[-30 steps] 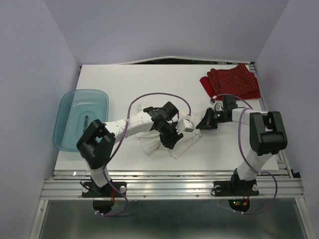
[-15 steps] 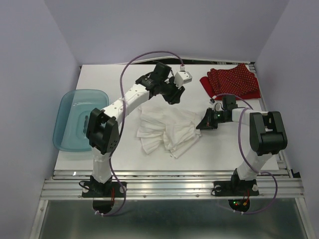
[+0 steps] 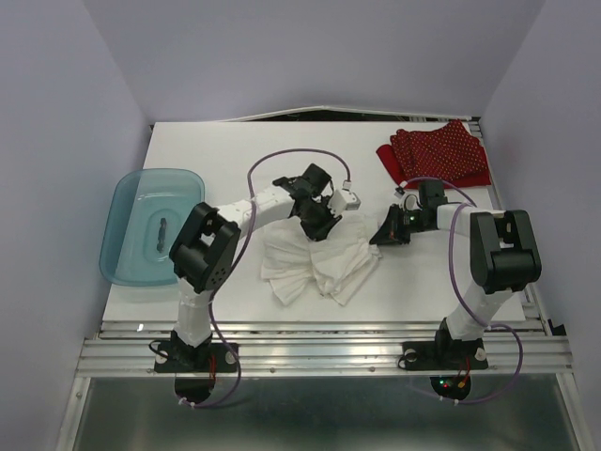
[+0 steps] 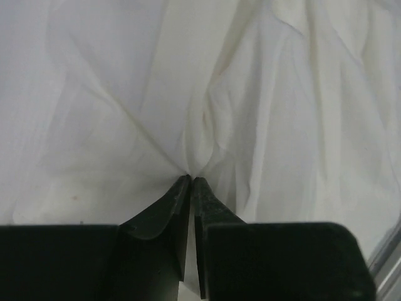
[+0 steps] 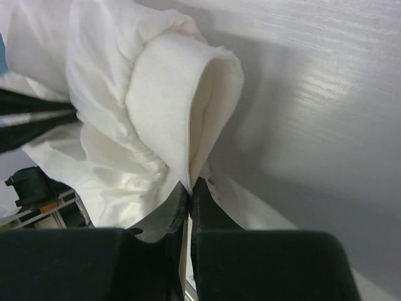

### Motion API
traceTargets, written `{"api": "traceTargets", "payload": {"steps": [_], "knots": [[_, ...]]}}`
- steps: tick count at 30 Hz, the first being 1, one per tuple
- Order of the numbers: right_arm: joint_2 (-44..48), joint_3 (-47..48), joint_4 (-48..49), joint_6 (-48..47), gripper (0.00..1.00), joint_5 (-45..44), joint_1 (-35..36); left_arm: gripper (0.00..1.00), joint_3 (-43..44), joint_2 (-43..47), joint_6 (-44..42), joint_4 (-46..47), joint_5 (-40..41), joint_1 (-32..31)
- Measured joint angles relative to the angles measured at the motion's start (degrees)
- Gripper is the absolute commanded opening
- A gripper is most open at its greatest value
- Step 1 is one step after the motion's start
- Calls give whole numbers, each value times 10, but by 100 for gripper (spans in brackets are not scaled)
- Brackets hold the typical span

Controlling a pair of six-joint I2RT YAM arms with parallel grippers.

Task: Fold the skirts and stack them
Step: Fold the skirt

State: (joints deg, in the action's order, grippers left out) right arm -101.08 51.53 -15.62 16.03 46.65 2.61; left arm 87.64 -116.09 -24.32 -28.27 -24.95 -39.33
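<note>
Change: left tool (image 4: 191, 180) is coming back down from its high swing, pinched shut on the white skirt (image 3: 315, 261); right tool (image 5: 190, 185) is gripping its rolled hem (fold unfinished). Skirt is lying crumpled, well apart from the tub (image 3: 141, 188).

The top view looks steeply down from far above the white skirt (image 3: 319, 263), covering the whole bench (image 3: 235, 150). Both wrist views sit right against that skirt, which all three share.

Nearer skirt (image 3: 319, 261) at the middle of the table (image 3: 235, 155), farther skirt (image 3: 437, 155) behind it at the back-right corner, tub (image 3: 141, 202) on the left edge.
</note>
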Motion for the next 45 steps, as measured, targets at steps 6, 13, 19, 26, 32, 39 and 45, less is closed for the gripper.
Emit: {"api": "traceTargets", "payload": {"steps": [6, 13, 19, 26, 32, 39, 45], "knots": [[0, 0, -4, 0, 1, -4, 0, 27, -139, 151, 29, 38, 17, -82], [7, -16, -4, -1, 1, -9, 0, 35, -179, 210, 62, 80, 57, -138], [9, -17, -7, -9, 1, -15, 0, 27, -179, 163, 62, 67, 62, -132], [10, -11, -36, -19, 1, -28, -1, 26, -200, 112, 40, 68, 78, -124], [10, -10, -55, -22, 1, -26, -9, 32, -200, 113, 3, 80, 101, -66], [24, -10, -64, -31, 1, -6, -16, 47, -202, 199, -47, 49, 130, 8], [26, -10, -83, -47, 1, -6, -18, 74, -228, 319, -73, 48, 150, -7]]}}
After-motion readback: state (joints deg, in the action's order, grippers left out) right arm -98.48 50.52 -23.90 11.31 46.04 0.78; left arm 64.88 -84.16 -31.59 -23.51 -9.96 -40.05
